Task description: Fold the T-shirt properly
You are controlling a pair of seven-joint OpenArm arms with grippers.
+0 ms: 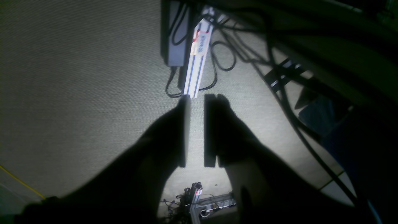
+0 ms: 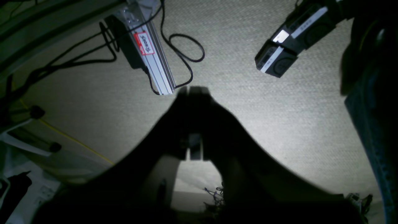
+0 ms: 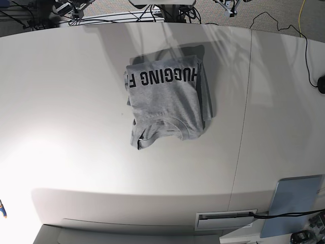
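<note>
Grey T-shirt [image 3: 165, 99] folded on white table [image 3: 76, 112]; left fingers [image 1: 210, 130] slightly apart, right fingers [image 2: 195, 124] closed.

Base view, clock centred on T-shirt [image 3: 165, 101], 12 at top of view. T-shirt on desk [image 3: 76, 127]. Stand [image 3: 175, 12] at 12 o'clock, beyond desk's edge. Left gripper [image 3: 231, 11] at 1 o'clock, right gripper [image 3: 76, 15] between 10 and 11, both at top of view. Desk seam [image 3: 244, 117] passes 3 o'clock, apart from T-shirt. Flat panel [image 3: 292, 198] at 4 o'clock, cable [image 3: 284, 215] lying across it. Slotted fixture [image 3: 223, 220] at 5 o'clock, just beside panel.
</note>
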